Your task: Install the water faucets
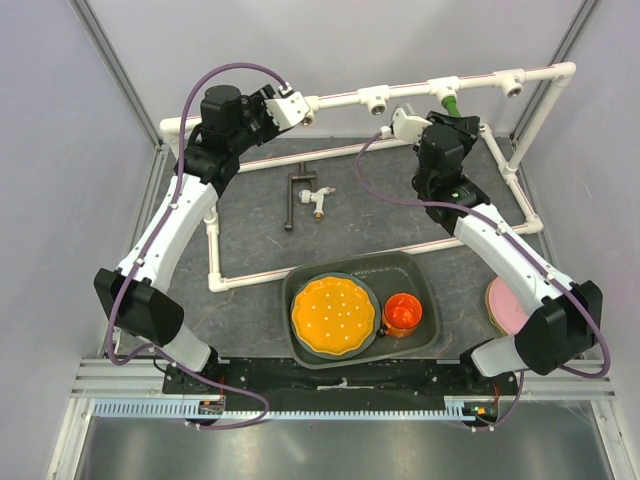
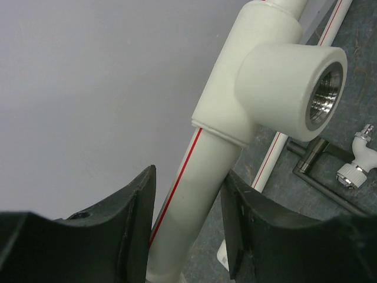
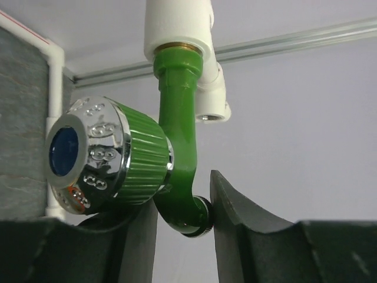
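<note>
Green faucet is already seated in a white tee socket on the far rail of the PVC pipe frame. Brass thread shows at the joint and the spout hangs down. Its chrome knob, blue centre, faces the right wrist camera. In the top view we place it at the second socket from the right.

The right gripper pinches the lower bend of that spout. Both fingers sit against it and we see no gap on either side.

The left gripper is clamped around the red-striped pipe of the same rail, just below the leftmost tee socket, whose metal-threaded mouth points toward the mat. The pipe fills the space between the two black fingers.

The two other faucets lie on the grey mat inside the frame, between the arms and well apart from both grippers. These are the dark-handled faucet and the small white faucet with a silvery end. They lie just beside each other, and we cannot tell whether they touch.

On the near side, a dark tray holds an orange plate and an orange cup side by side. A pink plate sits at the right, partly under the right arm.
</note>
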Robot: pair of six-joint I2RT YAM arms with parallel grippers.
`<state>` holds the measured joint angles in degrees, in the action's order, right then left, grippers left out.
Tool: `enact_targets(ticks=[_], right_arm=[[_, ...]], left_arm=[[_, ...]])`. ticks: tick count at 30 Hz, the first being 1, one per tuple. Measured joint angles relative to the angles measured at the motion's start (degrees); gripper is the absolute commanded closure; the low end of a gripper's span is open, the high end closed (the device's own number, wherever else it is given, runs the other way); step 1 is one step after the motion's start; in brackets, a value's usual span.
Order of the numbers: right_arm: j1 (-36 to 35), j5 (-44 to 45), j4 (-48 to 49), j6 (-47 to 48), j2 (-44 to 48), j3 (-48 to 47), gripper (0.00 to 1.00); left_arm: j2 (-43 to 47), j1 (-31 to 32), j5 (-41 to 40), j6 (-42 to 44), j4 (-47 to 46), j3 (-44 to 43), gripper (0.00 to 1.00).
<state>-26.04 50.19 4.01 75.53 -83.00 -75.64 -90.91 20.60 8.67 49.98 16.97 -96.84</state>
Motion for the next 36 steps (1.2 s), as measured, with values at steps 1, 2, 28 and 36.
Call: enact_targets(ticks=[1,2,28,36], right_arm=[[0.2,-0.9,-0.6,-2.9,0.5,0.0,1.0],[0.7,-2.3,-1.4,-6.2,1.0,0.0,1.0],[22.1,-53.3,18.9,-118.1,13.7,19.1,0.27],[22.3,-52.3,10.9,-112.6,21.3,18.1,0.02]], left_arm=[[0.0,0.0,0.0,0.0,0.0,0.0,0.98],[0.0,0.0,0.0,0.0,0.0,0.0,0.98],[0.9,0.2,0.5,-0.2,0.3,0.7,0.98],[1.0,0.2,0.5,-0.3,0.4,0.8,0.98]])
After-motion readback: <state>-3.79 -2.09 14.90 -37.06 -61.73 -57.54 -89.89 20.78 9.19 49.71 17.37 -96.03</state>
